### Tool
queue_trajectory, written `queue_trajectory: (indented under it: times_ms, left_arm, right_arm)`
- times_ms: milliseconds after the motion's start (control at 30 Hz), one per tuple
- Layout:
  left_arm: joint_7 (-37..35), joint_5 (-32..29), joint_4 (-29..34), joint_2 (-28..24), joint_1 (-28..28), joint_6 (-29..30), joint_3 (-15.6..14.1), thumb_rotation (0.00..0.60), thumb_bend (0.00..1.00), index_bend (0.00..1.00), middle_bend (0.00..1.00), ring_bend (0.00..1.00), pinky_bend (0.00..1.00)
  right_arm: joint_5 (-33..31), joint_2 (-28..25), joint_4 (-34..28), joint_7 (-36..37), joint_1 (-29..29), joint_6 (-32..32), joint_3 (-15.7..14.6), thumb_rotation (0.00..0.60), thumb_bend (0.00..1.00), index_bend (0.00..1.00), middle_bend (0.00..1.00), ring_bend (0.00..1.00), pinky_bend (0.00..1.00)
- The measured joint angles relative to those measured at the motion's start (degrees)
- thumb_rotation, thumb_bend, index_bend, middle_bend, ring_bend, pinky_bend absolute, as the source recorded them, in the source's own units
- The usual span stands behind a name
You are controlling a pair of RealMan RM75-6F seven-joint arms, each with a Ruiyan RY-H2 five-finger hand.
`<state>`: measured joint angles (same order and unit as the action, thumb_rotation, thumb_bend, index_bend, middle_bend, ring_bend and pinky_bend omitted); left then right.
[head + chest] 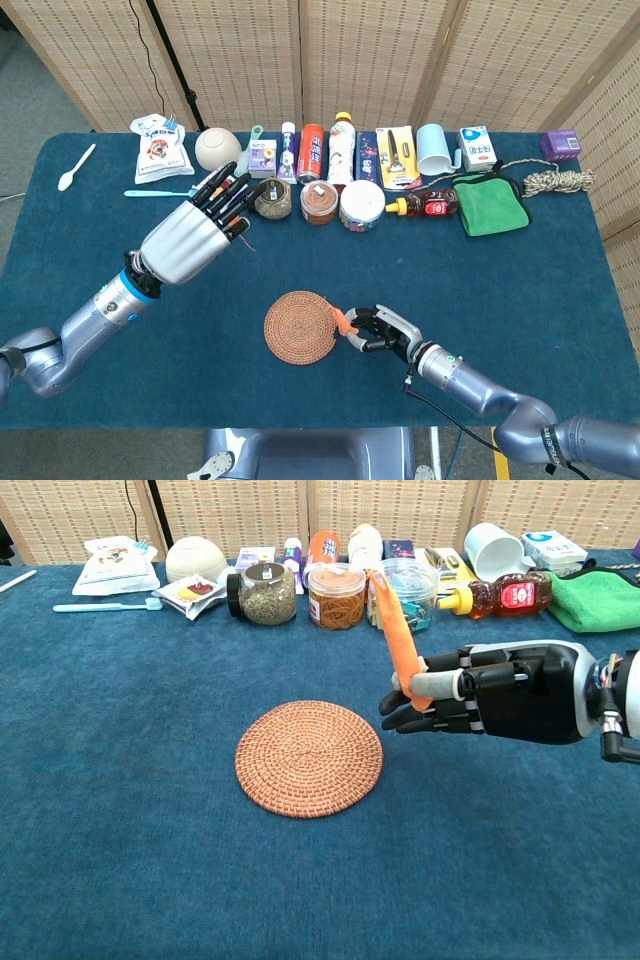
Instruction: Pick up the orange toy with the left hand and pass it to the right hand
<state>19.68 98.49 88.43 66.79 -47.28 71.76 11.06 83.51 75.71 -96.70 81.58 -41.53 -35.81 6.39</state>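
The scene is seen from two cameras of the robot's own. In the head view, the whole blue tabletop (560, 290) is looked down upon steeply from high above its near edge, with the folding screen (370, 60) behind it taken in, and both arms shown from a distance. In the chest view, the same tabletop (120, 810) is faced from closer, at a downward slant, toward the far row of goods. The round woven mat (299, 327) (309, 758), the right hand (380, 331) (490, 692) and the jars behind are shared by both views. The left hand (190, 235) is caught by the head view alone.
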Motion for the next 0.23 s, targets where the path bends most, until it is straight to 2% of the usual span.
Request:
queue_trajectory:
  times_ms: [233]
  left_arm:
    - [-0.8,0.3,-0.9,0.4,0.2,0.2,-0.3,0.6,0.5,0.67,0.14,0.09,0.03]
  right_arm:
    - [0.1,-0.3,0.3,0.6,0.1,-0.3,-0.3,0.6,0.82,0.76,0.45,0.32,0.06]
